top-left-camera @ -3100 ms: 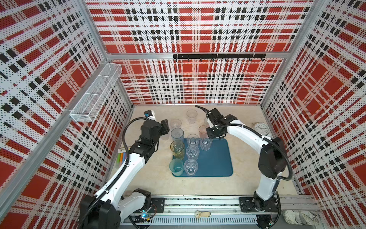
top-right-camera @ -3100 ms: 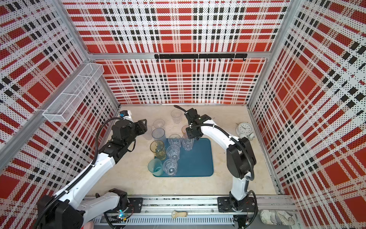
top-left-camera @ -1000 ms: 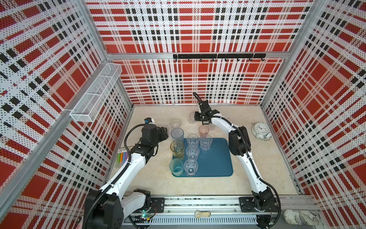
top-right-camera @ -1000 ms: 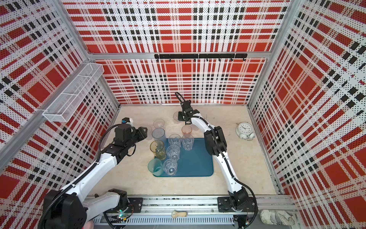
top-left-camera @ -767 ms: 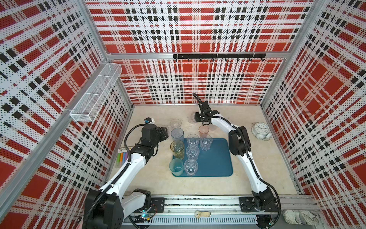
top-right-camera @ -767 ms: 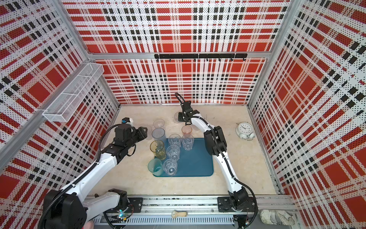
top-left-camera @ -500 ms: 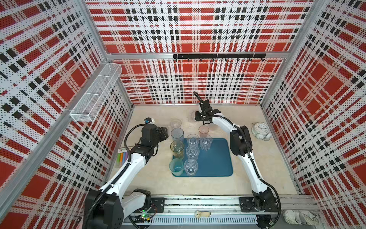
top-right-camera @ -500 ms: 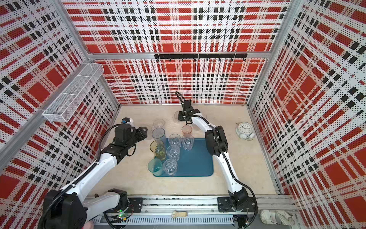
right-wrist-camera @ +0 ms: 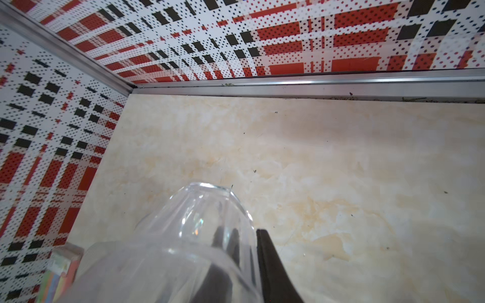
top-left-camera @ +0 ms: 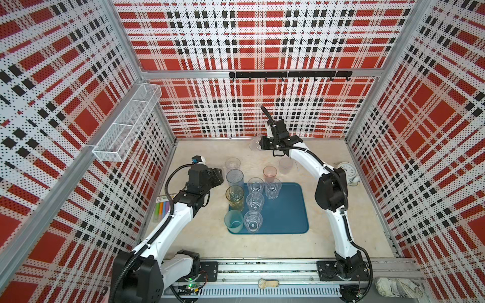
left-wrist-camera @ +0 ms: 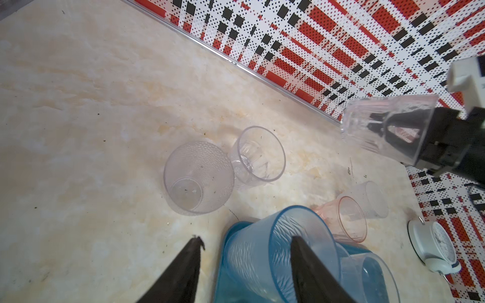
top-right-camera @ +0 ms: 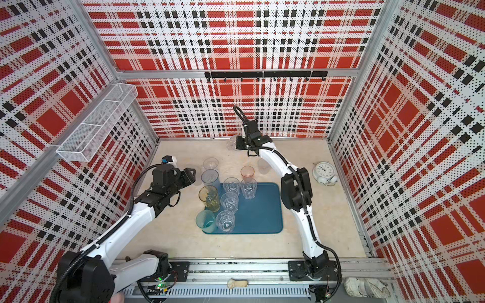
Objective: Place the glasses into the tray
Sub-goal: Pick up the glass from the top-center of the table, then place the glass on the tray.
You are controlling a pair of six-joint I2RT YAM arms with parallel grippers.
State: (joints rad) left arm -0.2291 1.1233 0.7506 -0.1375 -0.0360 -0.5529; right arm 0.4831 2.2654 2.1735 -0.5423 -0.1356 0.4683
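My left gripper (top-left-camera: pixel 220 179) hangs just left of the tray (top-left-camera: pixel 288 210), off its far-left corner, jaws wide and empty, beside the grey-blue tumbler (top-left-camera: pixel 235 177) standing at that corner. Well beyond the tray's far edge, my right gripper (top-left-camera: pixel 262 144) has its jaws pinching the wall of a clear faceted tumbler (top-left-camera: pixel 254 144), held off the counter (top-left-camera: pixel 210 244) and tipped on its side.

Right claw (top-right-camera: pixel 236 144) holding tilted clear glass (top-right-camera: pixel 231 143) by back wall (top-right-camera: pixel 236 105), teal tray (top-right-camera: pixel 265 215) bearing several glasses (top-right-camera: pixel 229 202)
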